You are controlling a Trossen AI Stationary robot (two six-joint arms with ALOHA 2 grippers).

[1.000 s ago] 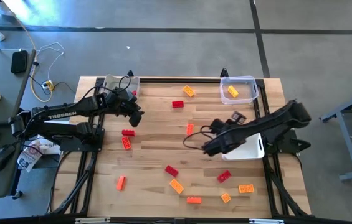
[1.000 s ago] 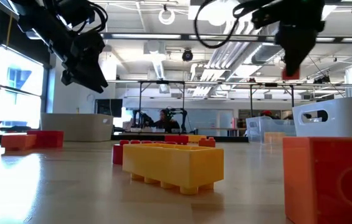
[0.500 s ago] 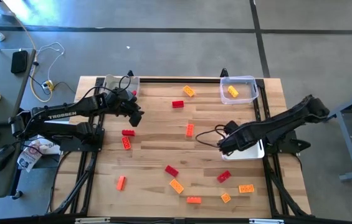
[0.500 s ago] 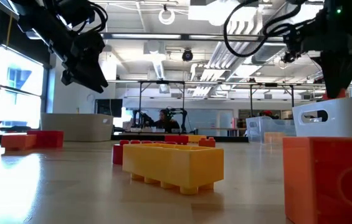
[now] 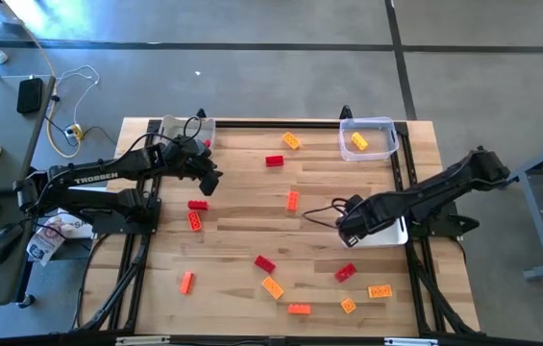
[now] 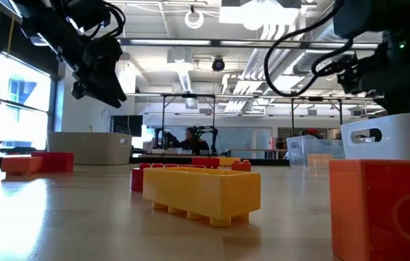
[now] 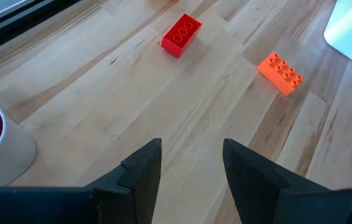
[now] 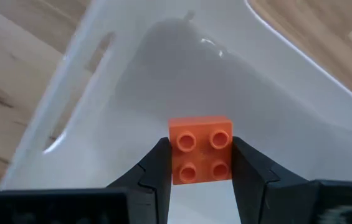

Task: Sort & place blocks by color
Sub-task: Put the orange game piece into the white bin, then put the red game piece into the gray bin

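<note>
Clamped between the right hand's (image 8: 200, 163) dark fingers: a small square orange block (image 8: 200, 157), four round studs on top, held over the inside of the white bin (image 8: 132, 81) at the counter's (image 5: 242, 216) right edge. Scattered across the wooden counter: red, orange and yellow-orange blocks (image 5: 271, 286). Farther off, near the back-left corner, the left hand (image 7: 191, 165), fingers apart, empty, above bare wood.
</note>
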